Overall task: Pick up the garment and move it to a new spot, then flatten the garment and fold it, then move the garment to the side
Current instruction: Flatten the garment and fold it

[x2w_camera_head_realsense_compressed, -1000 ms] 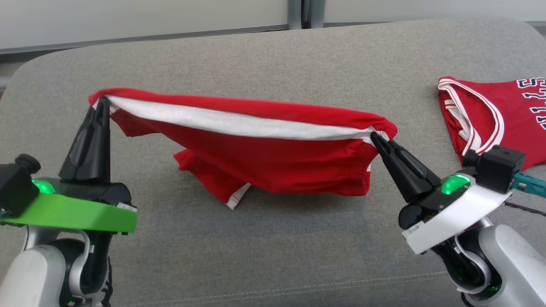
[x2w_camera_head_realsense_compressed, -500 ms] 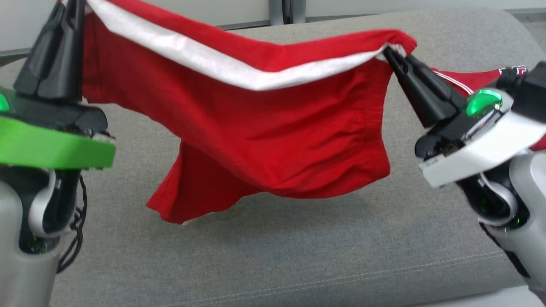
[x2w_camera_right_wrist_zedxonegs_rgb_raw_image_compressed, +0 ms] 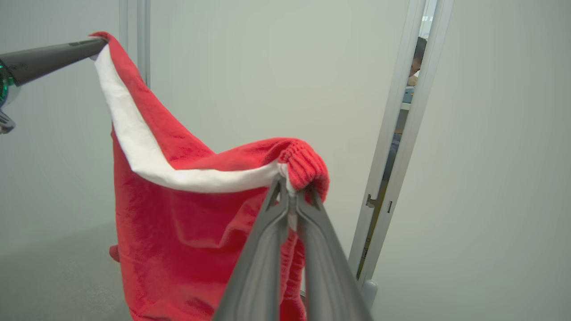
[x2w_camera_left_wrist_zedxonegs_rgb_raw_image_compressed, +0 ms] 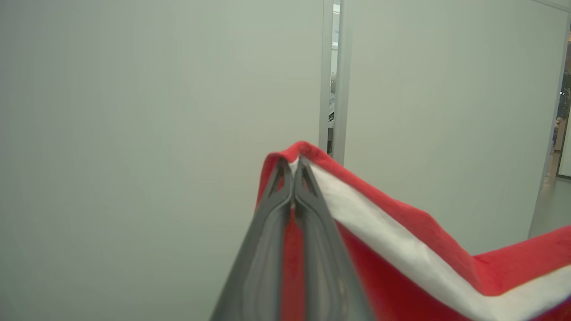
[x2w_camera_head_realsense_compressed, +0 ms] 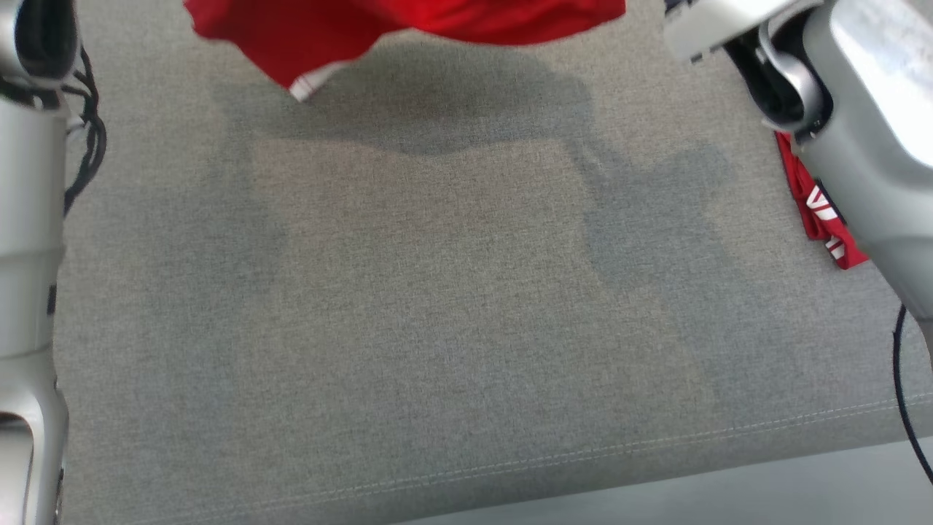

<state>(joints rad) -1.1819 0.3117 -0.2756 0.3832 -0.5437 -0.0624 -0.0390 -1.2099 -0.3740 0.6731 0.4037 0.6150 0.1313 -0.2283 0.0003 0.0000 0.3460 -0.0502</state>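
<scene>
The garment point(x2w_camera_head_realsense_compressed: 408, 18) is a pair of red shorts with a white side stripe, hanging in the air above the grey cushion point(x2w_camera_head_realsense_compressed: 437, 313). In the head view just its lower hem shows at the top edge, casting a shadow below. My left gripper point(x2w_camera_left_wrist_zedxonegs_rgb_raw_image_compressed: 292, 167) is shut on the leg-hem end of the side stripe of the garment point(x2w_camera_left_wrist_zedxonegs_rgb_raw_image_compressed: 401, 240). My right gripper point(x2w_camera_right_wrist_zedxonegs_rgb_raw_image_compressed: 291, 189) is shut on the other, gathered end of the garment point(x2w_camera_right_wrist_zedxonegs_rgb_raw_image_compressed: 178, 223). The left gripper point(x2w_camera_right_wrist_zedxonegs_rgb_raw_image_compressed: 91, 44) also shows at the upper left of the right wrist view, holding its corner higher.
A second red garment with white lettering point(x2w_camera_head_realsense_compressed: 820, 208) lies at the cushion's right edge, partly behind my right arm point(x2w_camera_head_realsense_compressed: 860, 124). My left arm point(x2w_camera_head_realsense_compressed: 29, 240) stands along the left edge. Pale wall panels point(x2w_camera_right_wrist_zedxonegs_rgb_raw_image_compressed: 267, 67) lie beyond, with a person seen through a gap point(x2w_camera_right_wrist_zedxonegs_rgb_raw_image_compressed: 415, 58).
Both arms have lifted the garment higher, off the cushion, so both grippers have left the head view. The head camera has tilted down, showing more of the cushion's front.
</scene>
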